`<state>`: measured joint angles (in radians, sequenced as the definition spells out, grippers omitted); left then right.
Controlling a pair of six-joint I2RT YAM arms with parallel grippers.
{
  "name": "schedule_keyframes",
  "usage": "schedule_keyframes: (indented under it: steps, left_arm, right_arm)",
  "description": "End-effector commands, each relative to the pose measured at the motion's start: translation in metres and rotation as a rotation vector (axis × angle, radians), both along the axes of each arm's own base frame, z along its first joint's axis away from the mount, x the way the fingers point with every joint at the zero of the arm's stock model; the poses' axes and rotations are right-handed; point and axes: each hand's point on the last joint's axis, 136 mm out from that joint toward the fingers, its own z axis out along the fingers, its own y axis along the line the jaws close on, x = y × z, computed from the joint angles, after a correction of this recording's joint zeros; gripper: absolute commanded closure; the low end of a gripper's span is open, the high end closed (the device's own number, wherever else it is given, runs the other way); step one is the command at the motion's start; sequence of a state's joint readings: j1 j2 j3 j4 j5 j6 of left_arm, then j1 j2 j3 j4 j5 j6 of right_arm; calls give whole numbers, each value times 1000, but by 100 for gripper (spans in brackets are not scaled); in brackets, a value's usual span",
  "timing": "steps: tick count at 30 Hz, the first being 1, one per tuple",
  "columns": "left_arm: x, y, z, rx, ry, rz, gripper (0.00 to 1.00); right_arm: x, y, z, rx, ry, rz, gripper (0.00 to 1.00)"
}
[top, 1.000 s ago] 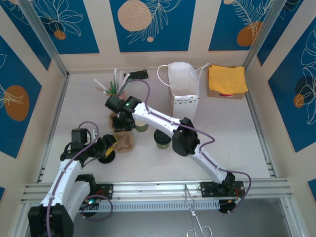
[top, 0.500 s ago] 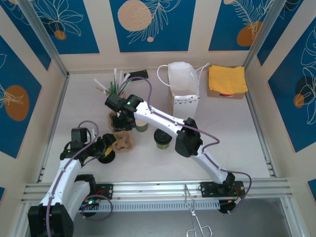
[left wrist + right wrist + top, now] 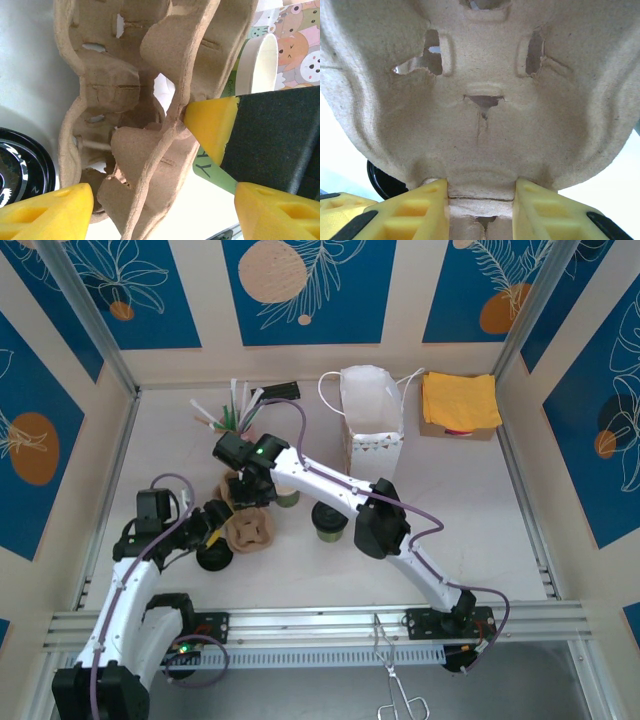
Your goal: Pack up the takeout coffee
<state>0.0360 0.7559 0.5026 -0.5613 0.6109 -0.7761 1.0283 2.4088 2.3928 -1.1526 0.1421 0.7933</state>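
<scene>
The brown pulp cup carrier (image 3: 252, 532) lies left of centre on the table. My right gripper (image 3: 246, 496) reaches down over its middle ridge and is shut on it. In the right wrist view both yellow fingers (image 3: 410, 210) press a ridge of the carrier (image 3: 480, 115). My left gripper (image 3: 212, 527) stands open at the carrier's left side. In the left wrist view the carrier (image 3: 125, 115) has an edge between its wide-apart fingertips (image 3: 47, 210) without touching them. A green lidded coffee cup (image 3: 328, 522) stands right of the carrier, an open cup (image 3: 287, 497) behind it.
A loose black lid (image 3: 213, 558) lies by the left gripper. The white paper bag (image 3: 372, 420) stands open at the back, a yellow cloth (image 3: 460, 400) to its right, straws (image 3: 235, 410) at the back left. Metal tongs (image 3: 398, 685) hang at the near rail.
The left gripper has opened a little wider and risen slightly. The carrier has tipped over flatter on the table under the right gripper, which stays shut on it.
</scene>
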Motion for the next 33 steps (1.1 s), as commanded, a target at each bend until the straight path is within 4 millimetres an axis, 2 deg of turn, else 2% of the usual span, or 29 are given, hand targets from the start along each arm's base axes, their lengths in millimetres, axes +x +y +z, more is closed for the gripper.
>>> schedule_keyframes:
  steps: [1,4,7,9,12,17,22,25,28,33]
  left_arm:
    - [4,-5,14,-12,-43,-29,26]
    - [7,0,19,19,-47,-13,25]
    - [9,11,24,82,-33,30,21]
    - [11,19,33,130,-37,55,16]
    - [15,30,49,195,-54,87,14]
    - [20,30,59,191,-69,95,14]
    - [22,15,55,103,-92,47,23]
    - [25,5,47,39,-108,15,29]
    - [25,12,38,93,-106,23,40]
    - [32,24,32,174,-98,54,44]
  right_arm:
    - [-7,-2,17,17,-8,20,68]
    - [-6,-1,19,23,-15,29,68]
    - [-6,1,25,32,-24,38,68]
    - [-7,2,30,40,-36,47,68]
    - [-6,4,38,56,-48,54,68]
    - [-8,4,32,48,-36,64,68]
    - [-8,6,33,52,-41,67,68]
    - [-8,8,33,61,-41,73,68]
    - [-10,10,32,62,-36,79,68]
    - [-13,11,31,64,-38,92,68]
